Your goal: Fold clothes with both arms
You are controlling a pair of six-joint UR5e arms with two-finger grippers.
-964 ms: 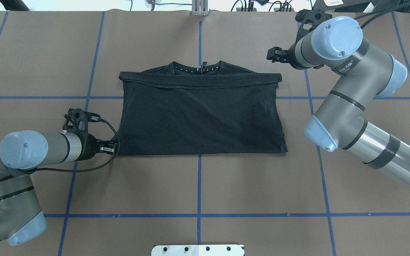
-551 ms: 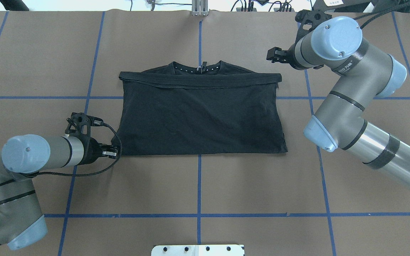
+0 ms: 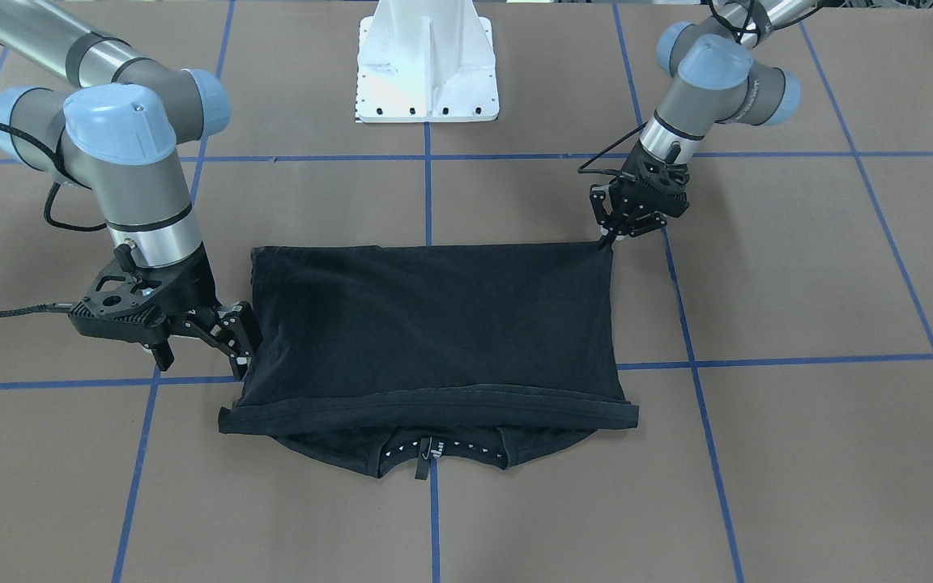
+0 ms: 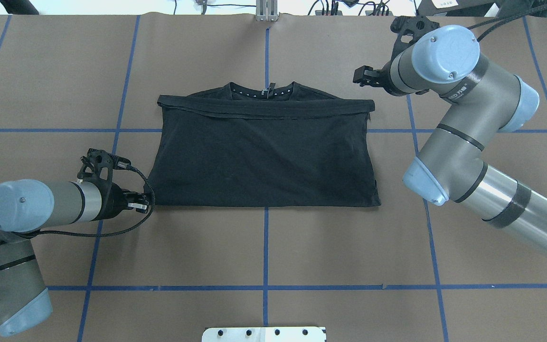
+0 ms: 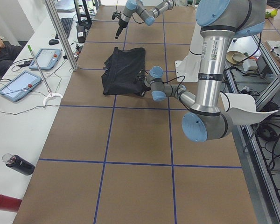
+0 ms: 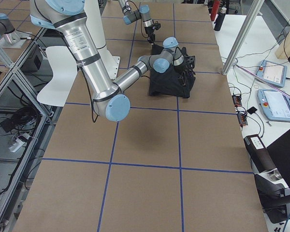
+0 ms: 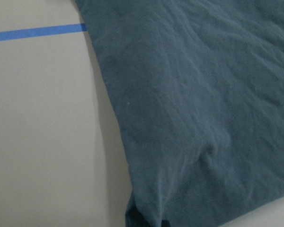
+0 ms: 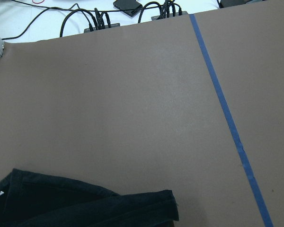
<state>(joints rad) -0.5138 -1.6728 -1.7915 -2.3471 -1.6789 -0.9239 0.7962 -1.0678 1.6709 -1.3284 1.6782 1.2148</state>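
Your T-shirt [image 4: 264,156] lies flat in the middle of the desk [image 4: 264,251], already doubled once: the hem sits as a band just short of the collar, which peeks out on the far side. The left gripper [image 4: 146,203] is low at the near-left corner, its jaws closed on the cloth. The corner is drawn out to a point toward it, and the left wrist view shows the fabric puckering where it is pinched. The right gripper [image 4: 356,78] hovers off the cloth, just beyond the far-right corner of the hem band, jaws apart and holding nothing. I judge you are squaring the shirt up between folds, with one corner secured and the other not. Next you need to drag the held corner toward the far left with the left gripper, turning the shirt, while the right jaws stay open and off the cloth
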